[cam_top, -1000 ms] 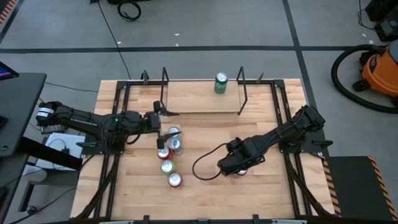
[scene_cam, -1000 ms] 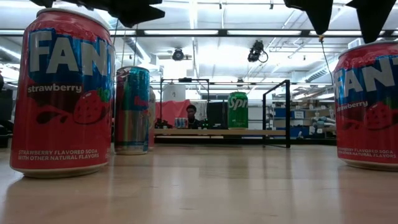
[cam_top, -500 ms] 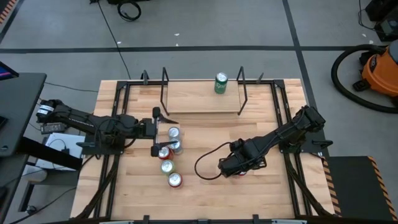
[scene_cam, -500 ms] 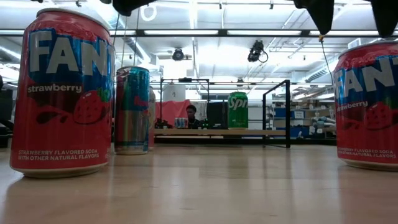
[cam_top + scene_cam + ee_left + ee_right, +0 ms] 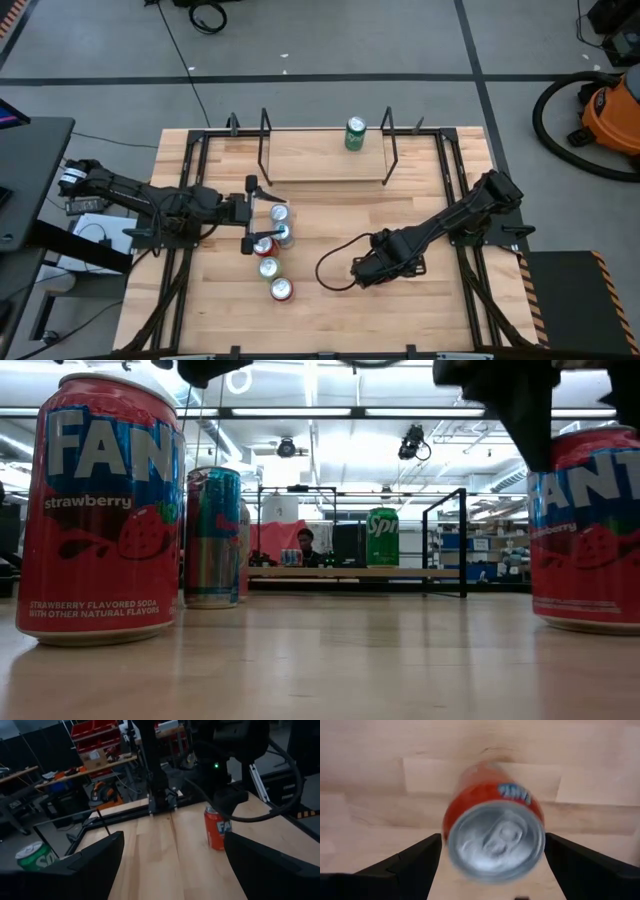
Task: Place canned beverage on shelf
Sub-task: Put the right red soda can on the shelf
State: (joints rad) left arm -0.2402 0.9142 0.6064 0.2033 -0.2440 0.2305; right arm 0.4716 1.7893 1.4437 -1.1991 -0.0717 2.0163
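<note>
A green canned beverage (image 5: 355,133) stands upright on the shelf (image 5: 320,160) at the table's far edge. A red can (image 5: 492,845) stands upright on the tabletop at the right. My right gripper (image 5: 378,268) points straight down over it, open, one finger on each side of its top. My left gripper (image 5: 255,215) is open and level, with nothing between its fingers. It hangs above a cluster of several cans (image 5: 272,250) left of centre; all of them stand on their bases. My right gripper's fingers (image 5: 520,420) come from above and stand at the sides of the red can's upper rim (image 5: 450,845). I cannot tell whether they touch it. The can stands upright on its base on the table.
Black frame rails (image 5: 185,200) run along both sides of the table. A black cable loop (image 5: 330,272) lies left of my right gripper. Bare wood stretches between the can cluster and the shelf. An orange vacuum (image 5: 605,110) stands on the floor off the table.
My right gripper has come down over the red can and rolled about its pointing line, so its fingers now reach beside the can's top. My left gripper has moved a little toward the table's near edge, still open.
</note>
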